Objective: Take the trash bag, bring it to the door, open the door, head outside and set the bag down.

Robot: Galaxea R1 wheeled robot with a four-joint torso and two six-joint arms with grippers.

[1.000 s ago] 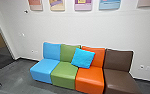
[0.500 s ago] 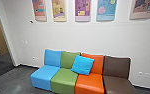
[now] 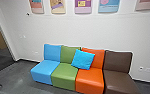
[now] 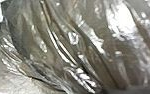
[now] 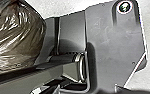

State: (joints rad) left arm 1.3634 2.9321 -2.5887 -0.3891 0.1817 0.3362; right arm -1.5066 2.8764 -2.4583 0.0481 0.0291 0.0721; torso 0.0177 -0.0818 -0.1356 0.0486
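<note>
You have the trash bag (image 4: pixel 73 45) close to your left wrist camera; whether either gripper is clenched on it or released, I cannot tell. Ahead of you, a blue cushion (image 3: pixel 83 59) leans on the multicoloured seats (image 3: pixel 89 79) by the wall (image 3: pixel 91 30).

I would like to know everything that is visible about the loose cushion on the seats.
The cushion is bright blue, roughly square and plain, seemingly of soft fabric. It stands slightly askew, leaning where the green backrest meets the orange backrest, and hides part of each. Its lower edge spans the green seat and orange seat.
</note>
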